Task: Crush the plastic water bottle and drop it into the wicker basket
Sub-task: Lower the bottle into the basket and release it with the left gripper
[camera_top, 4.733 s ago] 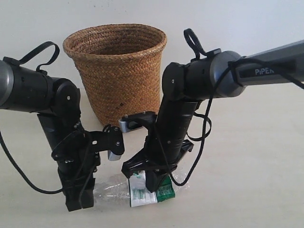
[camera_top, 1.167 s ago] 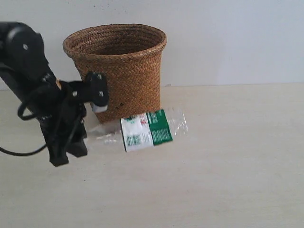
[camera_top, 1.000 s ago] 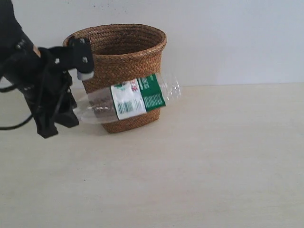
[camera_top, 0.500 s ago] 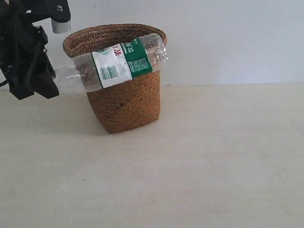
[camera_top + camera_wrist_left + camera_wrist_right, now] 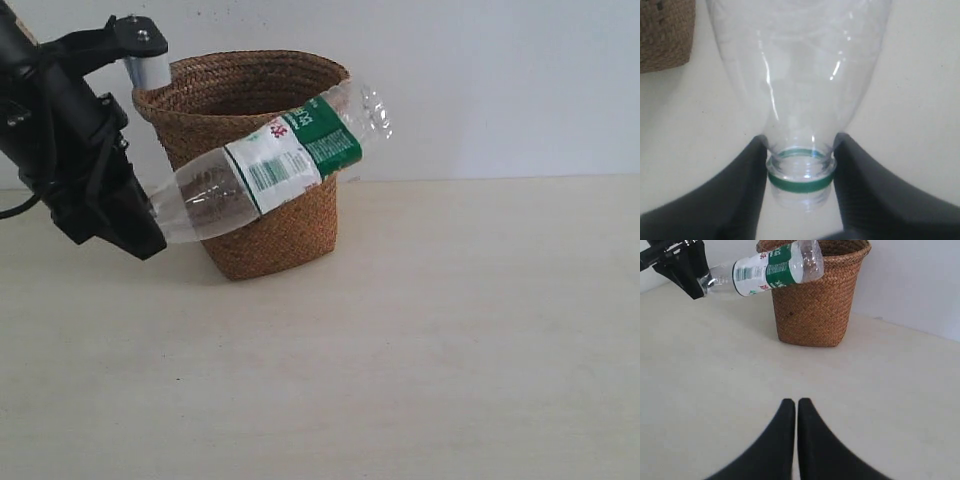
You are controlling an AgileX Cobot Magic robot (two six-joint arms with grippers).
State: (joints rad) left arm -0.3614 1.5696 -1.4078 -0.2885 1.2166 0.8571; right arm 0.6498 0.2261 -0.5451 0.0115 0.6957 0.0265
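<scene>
My left gripper is shut on the neck of the plastic water bottle, holding it in the air. The clear bottle slants upward to the right, its base near the rim of the wicker basket. In the left wrist view the neck with its green ring sits between the two dark fingers; no cap shows on the bottle. From the right wrist view I see the bottle, the basket and the left gripper far off. My right gripper is shut and empty over the table.
The basket stands on a pale tabletop close to a white wall. The right arm is out of the exterior view.
The left arm has swung so the bottle now tilts base-up toward the basket rim. Before that it lifted the bottle off the table; the right arm withdrew from the exterior view.
</scene>
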